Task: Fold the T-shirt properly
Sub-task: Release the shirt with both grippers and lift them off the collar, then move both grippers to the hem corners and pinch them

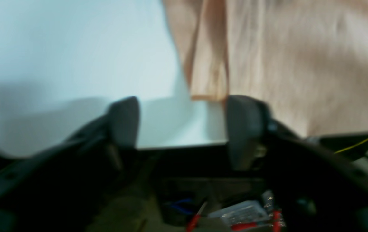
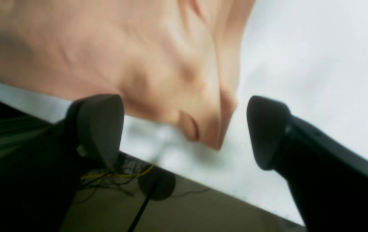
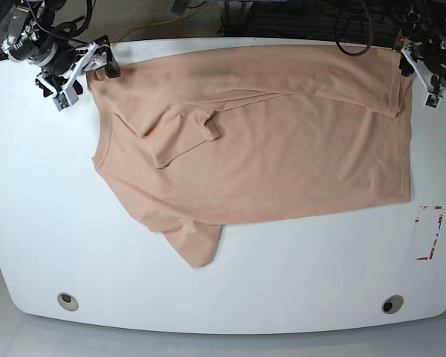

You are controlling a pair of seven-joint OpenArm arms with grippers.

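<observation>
Left wrist: the left gripper (image 1: 184,129) gaped empty just off the T-shirt (image 1: 299,64) hem. Right wrist: right gripper (image 2: 184,129) wide, holding nothing, astride a corner. Base: shirt sprawled across the table (image 3: 282,282) — soft, light, limp; best pinched at corners.

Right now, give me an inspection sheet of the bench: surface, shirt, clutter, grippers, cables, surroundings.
Surface: white table, two round holes near its front edge, red-and-white marking at one end.
Job's things: peach T-shirt lies folded lengthwise, one sleeve sticking out toward the front; not fully folded.
Clutter: nothing seen on the table.
Grippers: left gripper open, at a shirt corner; right gripper open, shirt corner just ahead of it; neither holds cloth.
Cables: black and yellow wires behind the table's back edge.
Surroundings: blurred tools below the table in the left wrist view.
</observation>
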